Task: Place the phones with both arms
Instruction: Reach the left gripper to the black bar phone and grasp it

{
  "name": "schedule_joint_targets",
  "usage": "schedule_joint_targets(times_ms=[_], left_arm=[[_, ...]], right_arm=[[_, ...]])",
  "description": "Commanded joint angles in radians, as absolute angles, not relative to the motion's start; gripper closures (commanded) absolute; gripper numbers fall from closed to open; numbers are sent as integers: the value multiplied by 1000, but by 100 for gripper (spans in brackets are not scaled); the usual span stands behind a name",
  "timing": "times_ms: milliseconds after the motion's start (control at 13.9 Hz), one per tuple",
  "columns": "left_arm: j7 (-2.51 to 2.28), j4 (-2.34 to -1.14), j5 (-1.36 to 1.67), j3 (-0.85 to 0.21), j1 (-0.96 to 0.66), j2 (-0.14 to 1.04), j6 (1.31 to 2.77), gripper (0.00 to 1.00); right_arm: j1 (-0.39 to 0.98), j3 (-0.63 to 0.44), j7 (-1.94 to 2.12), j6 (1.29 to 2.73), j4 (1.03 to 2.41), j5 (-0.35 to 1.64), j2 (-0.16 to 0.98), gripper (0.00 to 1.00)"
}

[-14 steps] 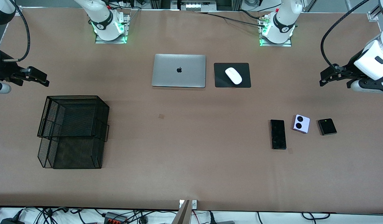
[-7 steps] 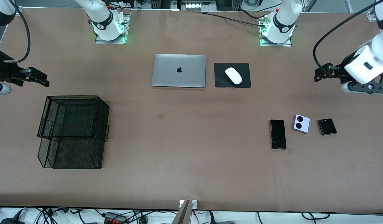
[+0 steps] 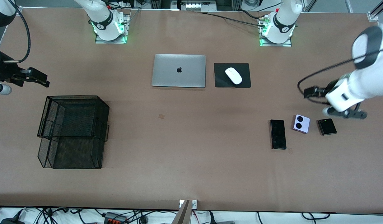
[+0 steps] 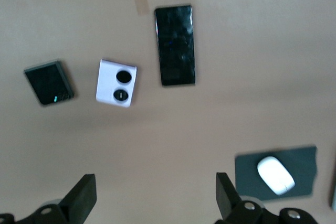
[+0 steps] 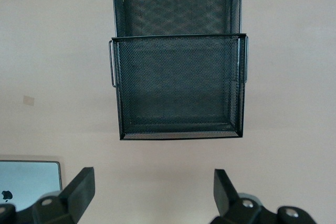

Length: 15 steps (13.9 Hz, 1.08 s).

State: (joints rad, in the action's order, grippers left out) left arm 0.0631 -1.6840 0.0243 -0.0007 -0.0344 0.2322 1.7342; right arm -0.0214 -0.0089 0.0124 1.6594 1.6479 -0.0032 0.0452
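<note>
Three phones lie in a row toward the left arm's end of the table: a long black slab, a lilac square with two black circles and a small dark square. The left wrist view shows the slab, the lilac phone and the dark square. My left gripper is open and empty, over bare table just short of the phones; it also shows in the left wrist view. My right gripper is open and empty over the table by the mesh tray, and shows in its own view.
A black two-tier mesh tray stands at the right arm's end, also in the right wrist view. A closed silver laptop and a white mouse on a black pad lie near the bases.
My left arm has swung down and inward, bringing its gripper from the table's end toward the phones. The right arm has hardly moved. The phones lie as before.
</note>
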Motion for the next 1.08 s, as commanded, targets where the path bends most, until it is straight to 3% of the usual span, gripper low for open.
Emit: schedule_joint_targets(times_ms=[0, 431, 718, 1005], left_arm=[[72, -1787, 15, -5, -44, 287, 1966, 0], [67, -1862, 14, -5, -69, 486, 2380, 0], [83, -1864, 14, -5, -71, 604, 2517, 0], [80, -1867, 14, -6, -80, 627, 2546, 0]], right_arm=[[-26, -8, 20, 1663, 1646, -5, 49, 0], [-25, -8, 18, 1664, 1646, -6, 55, 0], [-25, -8, 23, 1664, 1646, -6, 63, 0], [-17, -6, 17, 1669, 1646, -6, 64, 0]])
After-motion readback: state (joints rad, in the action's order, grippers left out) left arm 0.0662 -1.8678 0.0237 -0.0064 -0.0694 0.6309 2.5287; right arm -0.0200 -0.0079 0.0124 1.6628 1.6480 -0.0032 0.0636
